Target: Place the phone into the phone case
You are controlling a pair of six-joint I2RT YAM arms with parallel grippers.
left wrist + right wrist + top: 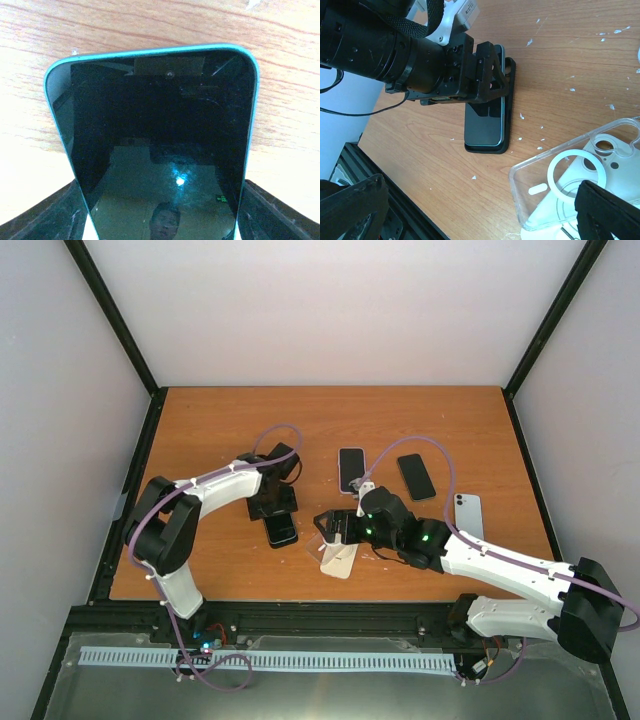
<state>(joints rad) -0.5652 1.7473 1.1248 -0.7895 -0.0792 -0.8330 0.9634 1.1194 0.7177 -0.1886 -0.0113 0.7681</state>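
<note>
A dark-screened phone with a teal edge lies face up on a black phone case; it also shows in the top view and the right wrist view. My left gripper straddles the phone's far end, a finger pressed against each long side. It sits over that end in the top view. My right gripper is open and empty, hovering to the right of the phone. A clear case with a white ring lies on a cream phone under its right finger.
Two more dark phones and a pale phone lie on the wooden table behind the right arm. Small white flecks dot the wood. The black frame edge runs near the table's front.
</note>
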